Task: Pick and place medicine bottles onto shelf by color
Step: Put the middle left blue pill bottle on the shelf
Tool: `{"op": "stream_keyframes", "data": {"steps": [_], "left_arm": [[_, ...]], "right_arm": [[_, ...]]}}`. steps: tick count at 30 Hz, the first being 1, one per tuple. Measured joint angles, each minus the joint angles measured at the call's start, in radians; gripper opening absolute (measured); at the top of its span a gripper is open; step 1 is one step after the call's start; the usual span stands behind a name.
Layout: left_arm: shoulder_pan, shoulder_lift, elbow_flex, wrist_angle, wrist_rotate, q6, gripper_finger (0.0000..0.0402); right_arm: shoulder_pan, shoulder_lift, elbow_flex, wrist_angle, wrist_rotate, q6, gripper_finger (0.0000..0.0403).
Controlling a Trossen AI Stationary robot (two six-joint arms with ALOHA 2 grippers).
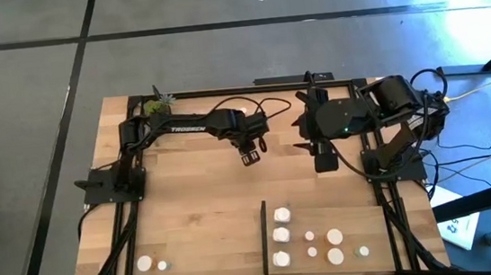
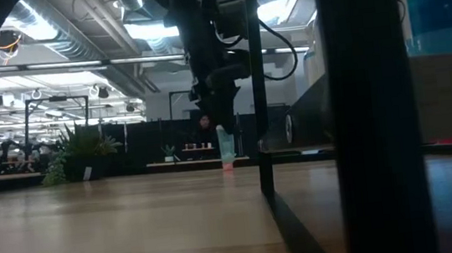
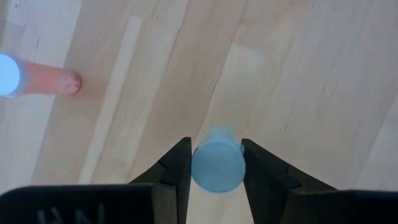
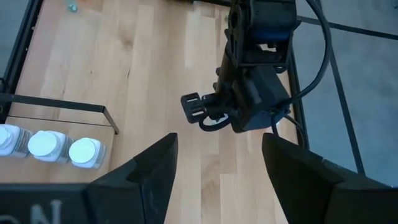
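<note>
One bottle (image 3: 217, 167) is what we have in hand right now, isn't it?

Yes. Our left gripper (image 1: 250, 157) has its two fingers pressed to the sides of it, clamped just under the cap, out over the middle of the table (image 1: 190, 215) and well apart from the shelf (image 1: 366, 221). We'd say it is gripped that way so it hangs upright for the carry. Whether it is clear of the wood, we cannot tell.

How does it look to us?

Small and round. From above we see a pale blue-green cap; from table height it reads pale green with a pinkish foot. That tint is what we judge decides its spot.

And the shelf?

It lies at the near right, its black strip (image 1: 265, 238) standing along the left edge. Eight bottles (image 1: 280, 235) stand on it: three larger white ones in a line just beside the strip, the rest in looser rows, with one greenish cap (image 1: 363, 252) at the far end. We take that for sorting by colour.

Anything else?

Two loose bottles (image 1: 153, 265) wait at the near left. A pinkish thing (image 3: 46, 82) lies near our load; we cannot tell what it is. Our right gripper (image 4: 219, 142) hangs spread wide and empty near the back rail, out of the way.
</note>
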State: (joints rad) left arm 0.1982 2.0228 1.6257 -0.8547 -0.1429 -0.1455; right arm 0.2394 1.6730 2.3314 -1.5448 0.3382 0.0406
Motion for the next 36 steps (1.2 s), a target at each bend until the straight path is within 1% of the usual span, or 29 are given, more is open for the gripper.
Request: {"op": "stream_keyframes", "data": {"steps": [12,19,26,36], "left_arm": [[0.000,0.001,0.000,0.009,0.000,0.002,0.0106],[-0.003,0.027,0.001,0.034,0.003,0.002,0.0106],[-0.011,0.047,0.000,0.018,0.022,0.001,0.0106],[-0.018,0.047,-0.001,0.018,0.023,-0.010,0.0106]], "right_arm": [[0.000,0.000,0.000,0.000,0.000,-0.023,0.0236],[0.000,0.001,0.000,0.000,0.000,-0.023,0.0236],[0.000,0.001,0.000,0.000,0.000,-0.020,0.0236],[0.000,0.001,0.000,0.038,0.000,-0.020,0.0236]]}}
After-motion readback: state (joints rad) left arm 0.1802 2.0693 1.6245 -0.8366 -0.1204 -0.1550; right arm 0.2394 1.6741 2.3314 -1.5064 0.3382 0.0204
